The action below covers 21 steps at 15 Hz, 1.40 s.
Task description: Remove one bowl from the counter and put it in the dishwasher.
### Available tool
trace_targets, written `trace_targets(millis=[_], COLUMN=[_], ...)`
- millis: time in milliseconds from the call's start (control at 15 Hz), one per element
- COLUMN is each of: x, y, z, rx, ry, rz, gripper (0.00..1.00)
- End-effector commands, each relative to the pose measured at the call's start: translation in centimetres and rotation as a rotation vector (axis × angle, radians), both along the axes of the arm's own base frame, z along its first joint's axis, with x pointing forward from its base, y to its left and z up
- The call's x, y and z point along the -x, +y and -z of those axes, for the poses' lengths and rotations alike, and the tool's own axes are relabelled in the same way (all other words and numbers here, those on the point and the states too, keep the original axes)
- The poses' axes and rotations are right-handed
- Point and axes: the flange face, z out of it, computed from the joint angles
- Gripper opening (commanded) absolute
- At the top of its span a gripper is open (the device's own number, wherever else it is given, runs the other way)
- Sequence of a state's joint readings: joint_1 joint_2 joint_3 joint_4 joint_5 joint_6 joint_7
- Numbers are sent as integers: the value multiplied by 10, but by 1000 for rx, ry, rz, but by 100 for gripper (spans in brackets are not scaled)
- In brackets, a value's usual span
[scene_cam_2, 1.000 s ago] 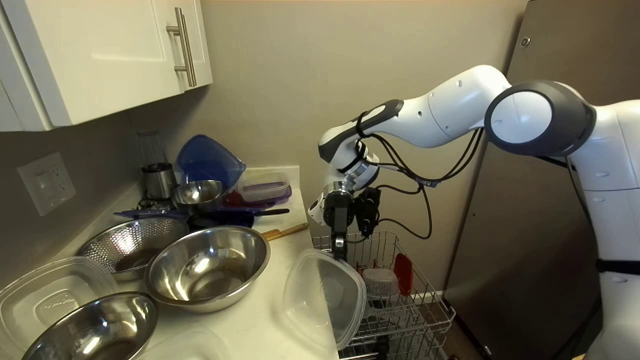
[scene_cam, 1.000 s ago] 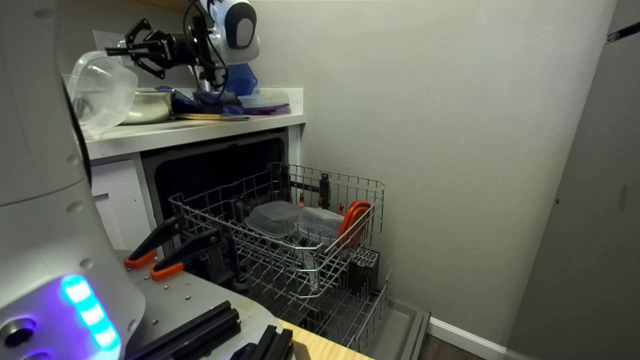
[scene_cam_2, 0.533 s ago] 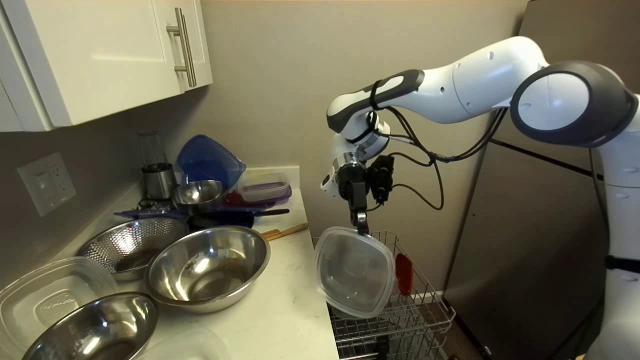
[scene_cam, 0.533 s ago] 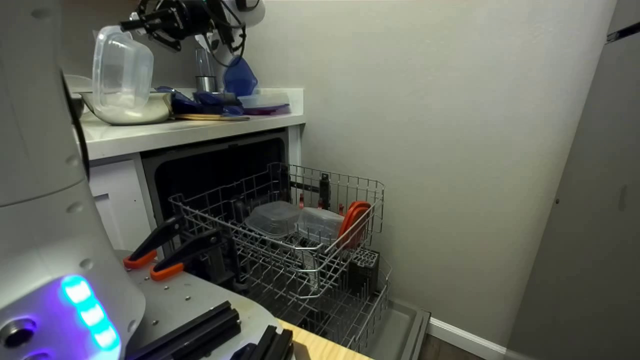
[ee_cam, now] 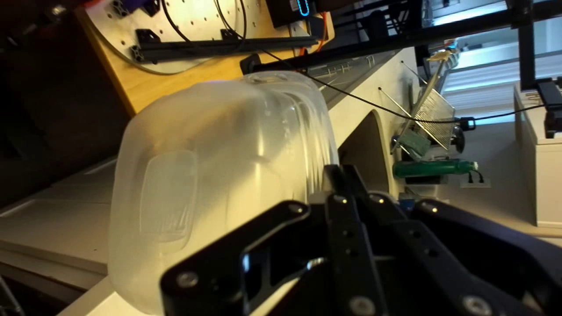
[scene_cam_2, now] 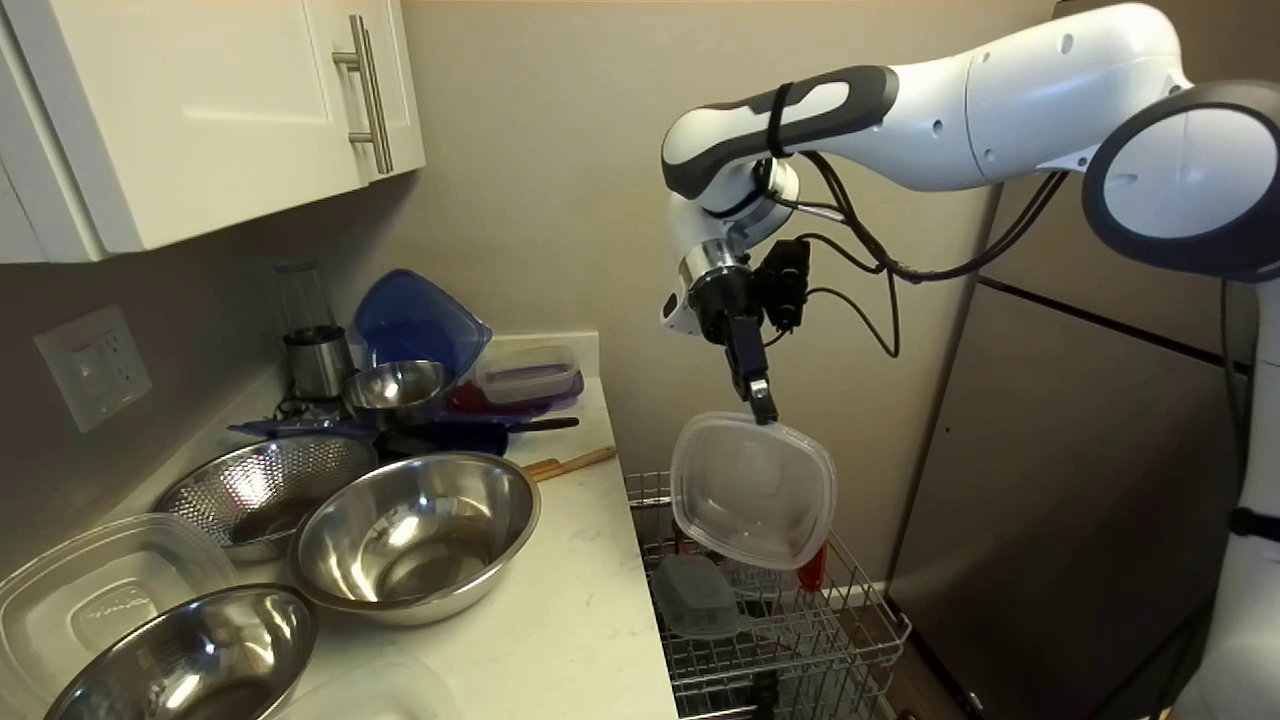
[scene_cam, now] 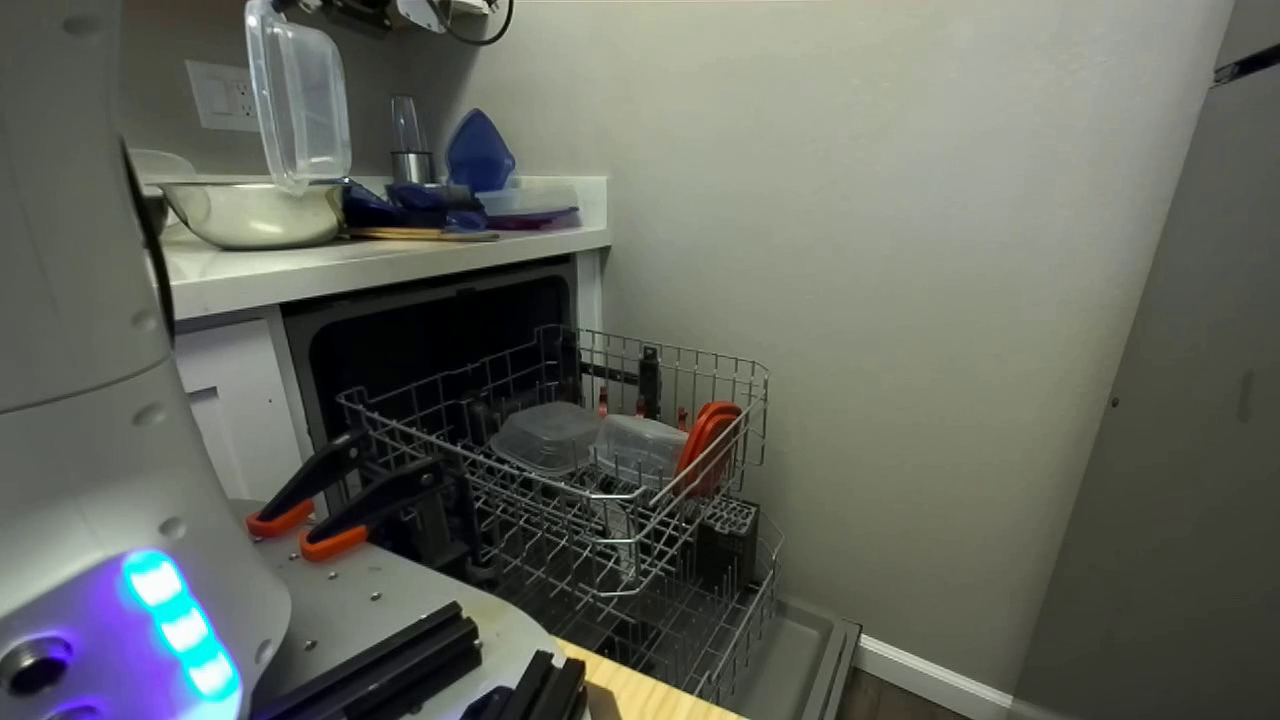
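One translucent plastic bowl (scene_cam_2: 752, 490) hangs tilted, apart from both the counter (scene_cam_2: 590, 580) and the dishwasher (scene_cam: 440, 335); we find its rim clamped in the gripper (ee_cam: 342, 170).

- Cyan lamps (scene_cam: 183, 628) blaze on the robot's base (scene_cam: 120, 490), burning to white, violet glow spilling round them!
- Pitch dark inside the dishwasher (scene_cam: 430, 335), while soft grey light washes the wall (scene_cam: 850, 250); both exterior views come through fairly crisp.
- Glints leap off the steel bowl (scene_cam_2: 420, 540) and the colander (scene_cam_2: 268, 487), and shade pools under the cabinet (scene_cam_2: 230, 110).
- Over in the wrist view, the clear bowl (ee_cam: 197, 175) glows warm yellow, hazy, softly blurred; gloom at left, cool bluish glare upper right, the gripper (ee_cam: 343, 169) near black.
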<state>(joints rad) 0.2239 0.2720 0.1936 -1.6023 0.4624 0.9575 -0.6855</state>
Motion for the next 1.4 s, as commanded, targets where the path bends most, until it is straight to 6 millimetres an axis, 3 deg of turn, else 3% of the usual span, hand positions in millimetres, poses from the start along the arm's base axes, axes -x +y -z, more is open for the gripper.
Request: trace_targets(millis=[0,333,600,933,1333], x=[0,-14,-22,-21,-12], y=[-1,4,13,8,-3], z=[3,33,75,135,175], rx=[147,244,223,269,362], ry=[-109,-344,-468,-548,-563], rz=[-17,-19,27,89,131], gripper=[0,0,0,0,0])
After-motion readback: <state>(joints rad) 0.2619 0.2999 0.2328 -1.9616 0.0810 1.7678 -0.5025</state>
